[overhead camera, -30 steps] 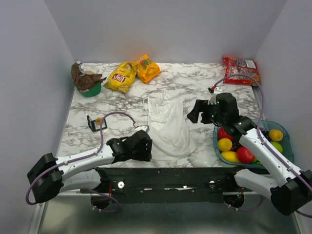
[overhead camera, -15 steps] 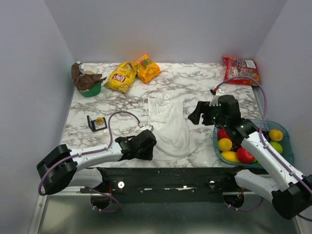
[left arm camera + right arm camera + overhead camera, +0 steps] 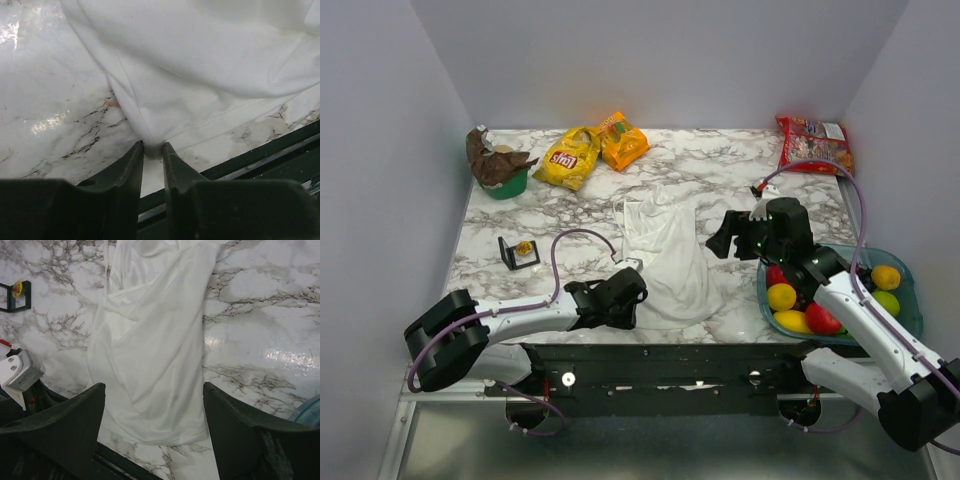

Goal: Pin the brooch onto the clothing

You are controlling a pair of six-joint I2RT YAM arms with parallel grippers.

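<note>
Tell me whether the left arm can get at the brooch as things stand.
Probably not yet: the left gripper is pinching the white shirt by its hem. The brooch on its black stand sits unobstructed beside that arm, so letting go should suffice.

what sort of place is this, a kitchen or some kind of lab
Most likely a robot test cell, not a kitchen: plain walls box in a marble-look table, two arms are bolted at its near edge, and props lie about: snack bags, a fruit tray, a white garment.

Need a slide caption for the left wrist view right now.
Left hand pinching a fold at the edge of the white garment lying on the marble table.
</note>
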